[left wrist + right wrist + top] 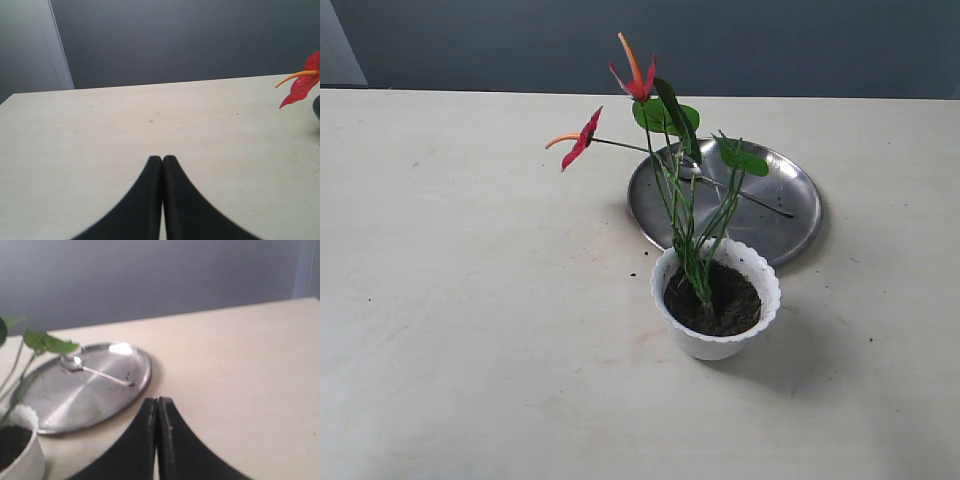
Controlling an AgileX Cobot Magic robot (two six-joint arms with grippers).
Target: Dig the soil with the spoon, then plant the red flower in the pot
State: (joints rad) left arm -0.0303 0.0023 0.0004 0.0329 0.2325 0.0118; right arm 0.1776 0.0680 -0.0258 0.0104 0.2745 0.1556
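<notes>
The white scalloped pot [715, 340] stands on the table, filled with dark soil [725, 300]. The red flower [638, 80] stands upright in that soil, its green stems rising from the middle and a second bloom [582, 140] leaning left. The spoon [97, 371] lies on the round steel plate [775, 215] behind the pot. My left gripper [162, 159] is shut and empty over bare table, with a red bloom [302, 82] at the view's edge. My right gripper [158, 401] is shut and empty beside the plate [60, 405]; neither gripper shows in the exterior view.
A few soil crumbs [632, 275] lie on the pale table left of the pot. A dark wall runs along the table's far edge. The pot's rim [22, 450] and a green leaf [50, 344] show in the right wrist view.
</notes>
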